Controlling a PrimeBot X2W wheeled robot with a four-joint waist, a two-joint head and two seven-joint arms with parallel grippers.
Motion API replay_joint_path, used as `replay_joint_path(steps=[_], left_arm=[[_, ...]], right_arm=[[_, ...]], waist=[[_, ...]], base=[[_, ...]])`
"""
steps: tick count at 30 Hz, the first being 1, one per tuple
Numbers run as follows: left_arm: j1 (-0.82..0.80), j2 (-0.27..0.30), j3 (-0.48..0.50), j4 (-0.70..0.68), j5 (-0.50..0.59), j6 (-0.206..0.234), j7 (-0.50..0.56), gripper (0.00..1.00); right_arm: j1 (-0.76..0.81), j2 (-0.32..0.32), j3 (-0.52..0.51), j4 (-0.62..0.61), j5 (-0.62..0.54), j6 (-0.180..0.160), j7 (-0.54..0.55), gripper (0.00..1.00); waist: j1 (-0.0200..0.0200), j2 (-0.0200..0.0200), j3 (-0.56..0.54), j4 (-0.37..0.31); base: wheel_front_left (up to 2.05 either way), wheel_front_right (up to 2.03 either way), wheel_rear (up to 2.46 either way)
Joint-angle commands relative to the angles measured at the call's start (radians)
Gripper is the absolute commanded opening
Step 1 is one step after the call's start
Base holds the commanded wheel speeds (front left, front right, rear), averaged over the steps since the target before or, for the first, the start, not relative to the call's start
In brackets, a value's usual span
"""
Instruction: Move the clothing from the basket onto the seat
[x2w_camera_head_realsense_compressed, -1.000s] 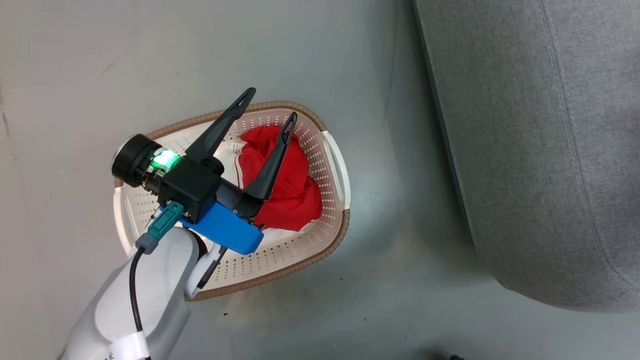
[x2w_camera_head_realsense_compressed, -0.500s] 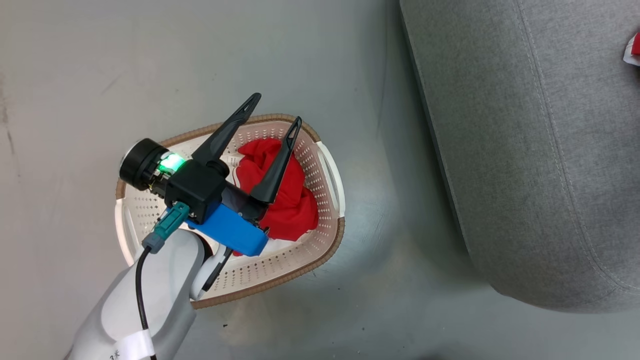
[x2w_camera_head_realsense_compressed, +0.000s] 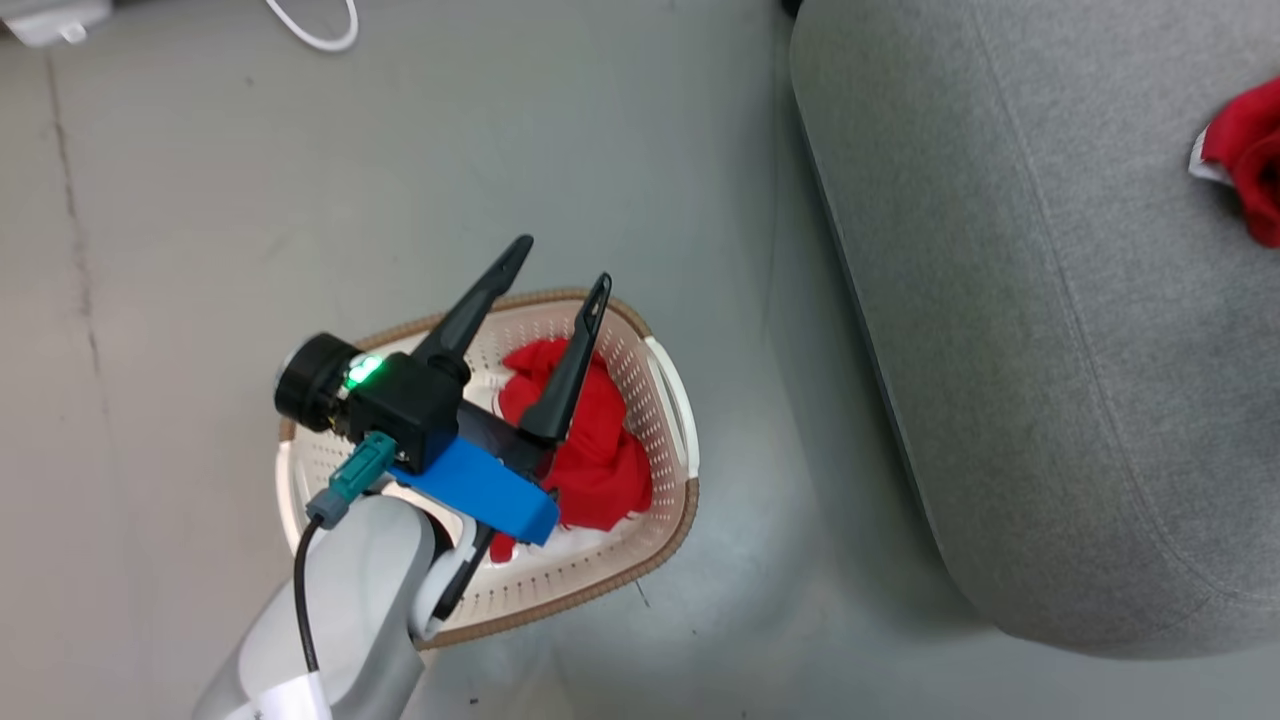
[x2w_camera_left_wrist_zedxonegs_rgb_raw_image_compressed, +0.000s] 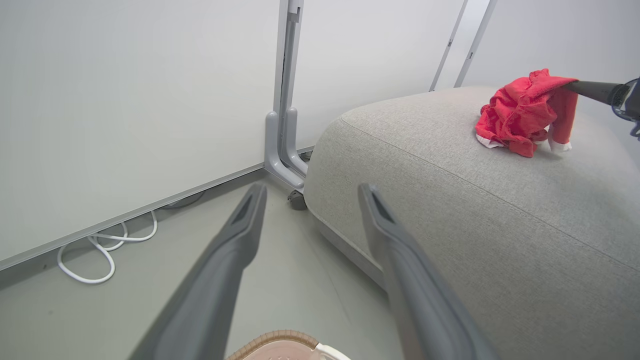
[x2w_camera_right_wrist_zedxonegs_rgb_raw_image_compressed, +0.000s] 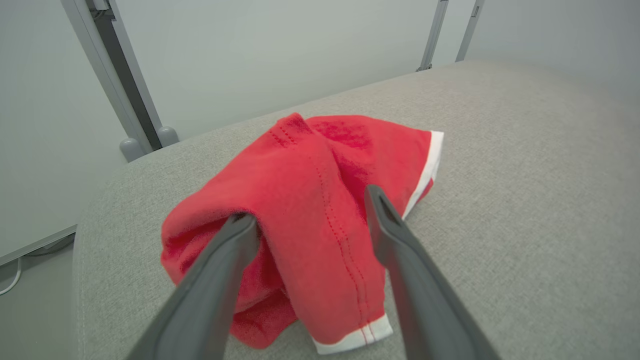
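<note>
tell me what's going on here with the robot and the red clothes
The robot is shifting red clothing from the basket to the grey seat. The first red garment already lies crumpled on the seat, with the right gripper open and the cloth between its fingers. The second red garment is in the basket on the floor, and the left gripper hangs open above it, holding nothing.
</note>
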Motion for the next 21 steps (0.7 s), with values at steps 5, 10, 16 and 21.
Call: replay_joint_path(steps=[5,10,16,21], left_arm=[[0.055,-0.030,0.020,0.028,-0.020,-0.001,-0.003,1.00],[0.119,-0.057,0.046,0.049,-0.031,-0.001,-0.003,1.00],[0.202,-0.082,0.097,0.067,-0.035,-0.001,-0.003,1.00],[0.263,-0.099,0.135,0.079,-0.026,-0.001,-0.003,1.00]], right_arm=[[0.089,-0.006,0.038,-0.017,-0.012,0.000,-0.004,1.00],[0.175,0.014,0.066,-0.054,-0.026,0.000,-0.001,1.00],[0.294,0.060,0.109,-0.166,-0.038,0.000,0.021,1.00],[0.409,0.111,0.136,-0.309,-0.033,0.000,0.061,1.00]], waist=[[0.0000,0.0000,-0.123,0.034],[0.0000,0.0000,-0.220,0.054],[0.0000,0.0000,-0.325,0.080],[0.0000,0.0000,-0.396,0.107]], base=[[0.00,0.00,0.00],[0.00,0.00,0.00],[0.00,0.00,0.00],[0.00,0.00,0.00]])
